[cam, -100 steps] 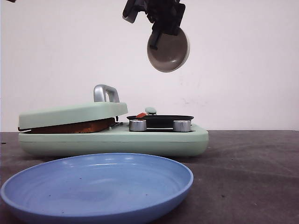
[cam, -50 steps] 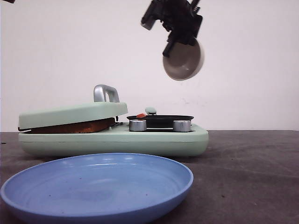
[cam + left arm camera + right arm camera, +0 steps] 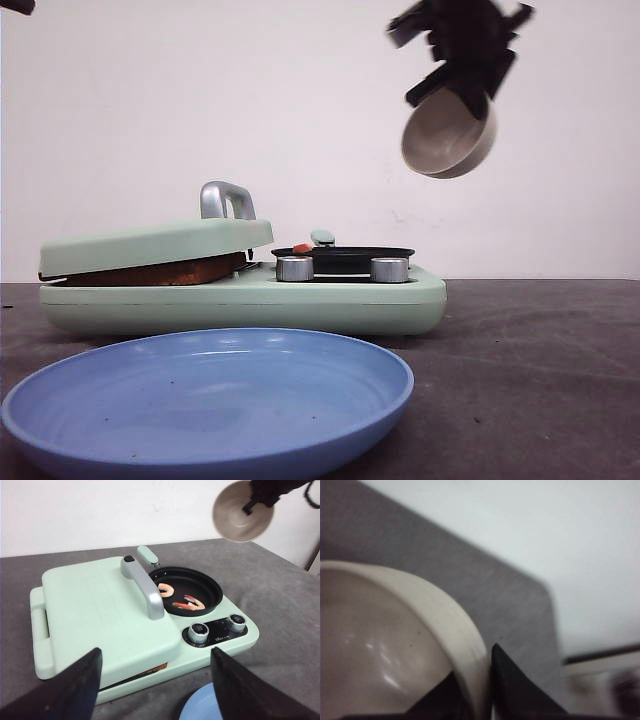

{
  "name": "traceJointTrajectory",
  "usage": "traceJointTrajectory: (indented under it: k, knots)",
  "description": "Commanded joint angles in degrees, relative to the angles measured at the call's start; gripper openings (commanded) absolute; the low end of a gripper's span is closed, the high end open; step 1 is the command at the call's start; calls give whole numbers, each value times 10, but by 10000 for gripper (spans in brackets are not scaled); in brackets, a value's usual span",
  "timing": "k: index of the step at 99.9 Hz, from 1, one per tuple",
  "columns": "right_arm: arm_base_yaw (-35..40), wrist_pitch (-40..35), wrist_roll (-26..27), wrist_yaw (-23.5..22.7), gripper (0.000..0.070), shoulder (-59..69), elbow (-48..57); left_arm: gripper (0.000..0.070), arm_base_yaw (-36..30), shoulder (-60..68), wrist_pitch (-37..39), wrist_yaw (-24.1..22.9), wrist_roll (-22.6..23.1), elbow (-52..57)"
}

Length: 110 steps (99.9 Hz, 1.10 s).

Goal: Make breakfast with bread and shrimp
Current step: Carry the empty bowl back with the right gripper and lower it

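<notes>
Beige bowl (image 3: pixel 449 134) is held tilted by its rim in the right gripper (image 3: pixel 462 75) jaws, seemingly emptied of shrimp (image 3: pixel 188 603); setting down is judged next; left gripper (image 3: pixel 155 690) jaws stand apart

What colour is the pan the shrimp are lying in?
Black. The round pan holding the shrimp shows best in the left wrist view.

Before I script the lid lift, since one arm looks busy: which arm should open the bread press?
Left, probably. The left gripper is open and faces the lid handle. The right gripper is high, gripping the bowl.
</notes>
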Motion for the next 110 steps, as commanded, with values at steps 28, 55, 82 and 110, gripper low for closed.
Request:
traceJointTrajectory:
  k: [28, 55, 82, 110]
  knots:
    - [-100, -129, 191, -252, 3, 1, 17, 349, -2, 12, 4, -3, 22, 2]
    - [-151, -172, 191, -366, 3, 1, 17, 350, -1, 30, 34, -6, 23, 2]
    - [-199, -172, 191, -456, 3, 1, 9, 350, 2, 56, 52, -7, 18, 2]
    - [-240, -160, 175, -514, 3, 1, -75, 350, 3, 67, 69, -21, 16, 2]
